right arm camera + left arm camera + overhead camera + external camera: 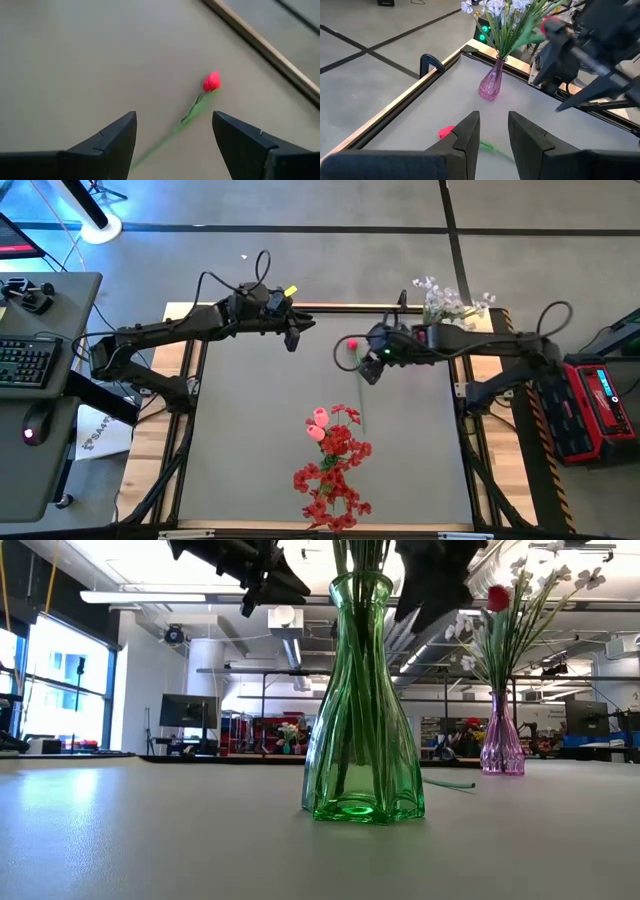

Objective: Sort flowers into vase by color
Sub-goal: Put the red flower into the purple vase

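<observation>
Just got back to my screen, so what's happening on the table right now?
The right gripper hangs open over a single red bud lying flat on the table, its green stem running between the fingers, not gripped. The left gripper hovers empty near the table's far edge. The pink vase in the far right corner holds white sprays; the green vase at the near edge holds red and pink blossoms.

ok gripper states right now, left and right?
Left gripper: fingers slightly apart, holding nothing, raised over the table's back left.
Right gripper: fingers wide open, empty, above the red bud lying on the table.
</observation>
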You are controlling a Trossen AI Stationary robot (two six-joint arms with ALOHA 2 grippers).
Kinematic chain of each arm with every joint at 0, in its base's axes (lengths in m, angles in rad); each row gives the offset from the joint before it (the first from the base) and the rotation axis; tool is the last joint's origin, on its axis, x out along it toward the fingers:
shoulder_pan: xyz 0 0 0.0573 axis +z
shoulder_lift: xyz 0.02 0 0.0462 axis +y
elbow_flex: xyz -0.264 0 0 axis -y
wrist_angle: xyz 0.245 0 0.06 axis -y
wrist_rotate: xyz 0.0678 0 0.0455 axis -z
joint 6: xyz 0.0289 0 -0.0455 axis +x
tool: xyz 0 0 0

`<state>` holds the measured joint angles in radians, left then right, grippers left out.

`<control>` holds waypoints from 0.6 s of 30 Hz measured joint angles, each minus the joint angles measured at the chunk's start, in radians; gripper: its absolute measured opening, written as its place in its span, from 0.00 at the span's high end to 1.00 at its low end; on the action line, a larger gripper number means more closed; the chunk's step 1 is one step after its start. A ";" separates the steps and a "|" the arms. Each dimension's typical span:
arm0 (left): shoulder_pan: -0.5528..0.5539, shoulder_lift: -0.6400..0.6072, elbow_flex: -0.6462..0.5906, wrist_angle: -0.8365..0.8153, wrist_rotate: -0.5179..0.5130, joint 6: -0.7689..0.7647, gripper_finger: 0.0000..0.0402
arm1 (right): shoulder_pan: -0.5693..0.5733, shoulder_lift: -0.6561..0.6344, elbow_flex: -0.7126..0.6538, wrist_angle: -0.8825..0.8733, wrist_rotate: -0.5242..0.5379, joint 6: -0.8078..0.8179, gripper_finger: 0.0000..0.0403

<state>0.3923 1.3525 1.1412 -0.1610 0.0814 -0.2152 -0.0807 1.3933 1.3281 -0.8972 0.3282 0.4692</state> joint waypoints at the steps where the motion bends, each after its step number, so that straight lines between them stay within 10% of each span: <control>1: 0.000 0.000 0.000 0.000 0.000 0.000 0.78 | 0.012 -0.021 0.000 0.004 0.014 0.004 0.39; 18: -0.095 0.007 0.000 -0.009 -0.096 -0.061 0.78 | 0.253 -0.114 0.000 -0.113 0.114 0.241 0.39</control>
<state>0.2977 1.3594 1.1412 -0.1700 -0.0141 -0.2764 0.1727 1.2795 1.3277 -1.0106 0.4424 0.7098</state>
